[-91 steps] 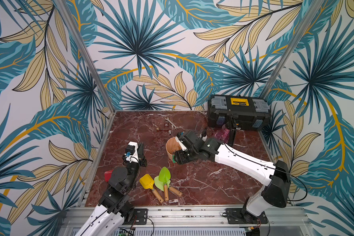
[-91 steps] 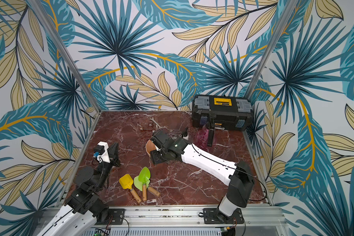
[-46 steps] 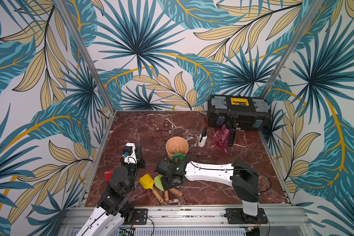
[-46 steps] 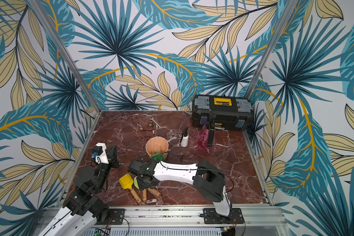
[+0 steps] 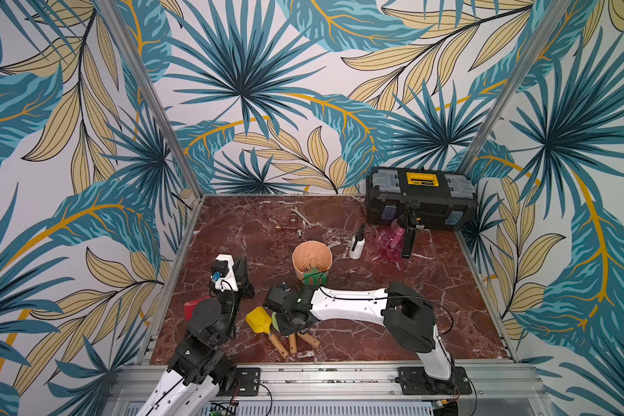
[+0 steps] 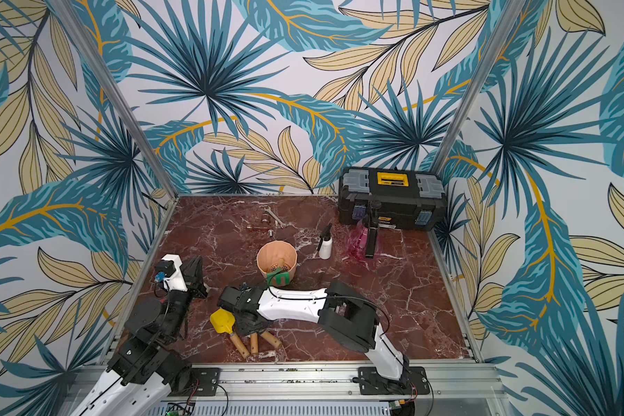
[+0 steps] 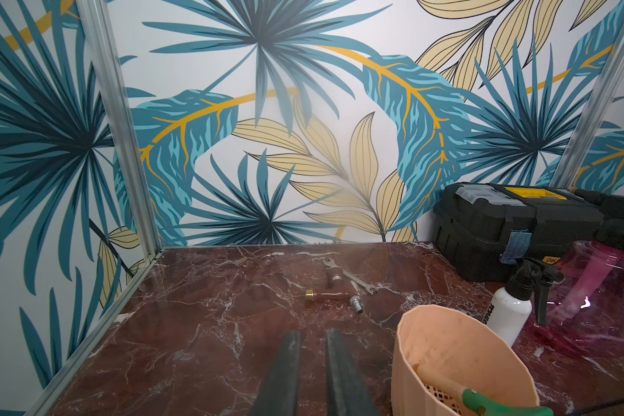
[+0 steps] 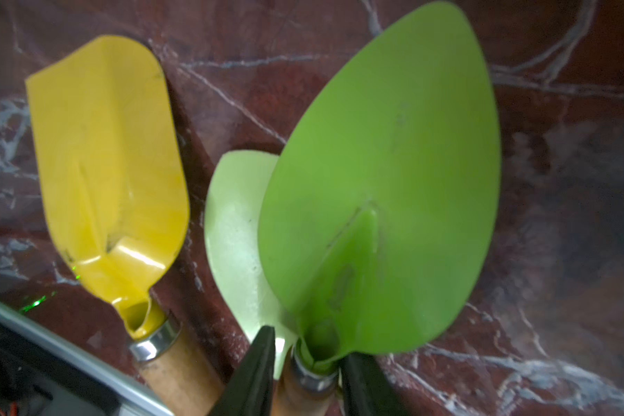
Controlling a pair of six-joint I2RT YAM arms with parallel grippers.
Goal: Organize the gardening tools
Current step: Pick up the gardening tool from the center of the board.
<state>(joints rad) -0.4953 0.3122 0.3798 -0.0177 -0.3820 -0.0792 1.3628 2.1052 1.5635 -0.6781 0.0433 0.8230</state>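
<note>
Right gripper (image 8: 305, 342) is seen low over the desk (image 5: 357, 342), its jaws set narrowly around the neck of the lime-green trowel (image 8: 379, 201); whether it is clamped cannot be told. This trowel is laid partly over a paler green trowel (image 8: 235, 234), just beside the yellow scoop (image 8: 105, 162). Left gripper (image 7: 312, 335) is raised, almost closed, with nothing held.

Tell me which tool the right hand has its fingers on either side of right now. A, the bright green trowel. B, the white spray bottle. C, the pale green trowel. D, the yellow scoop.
A: in the right wrist view, the right hand has one finger on each side of the neck of the bright green trowel, just where the blade meets the wooden handle.
</note>
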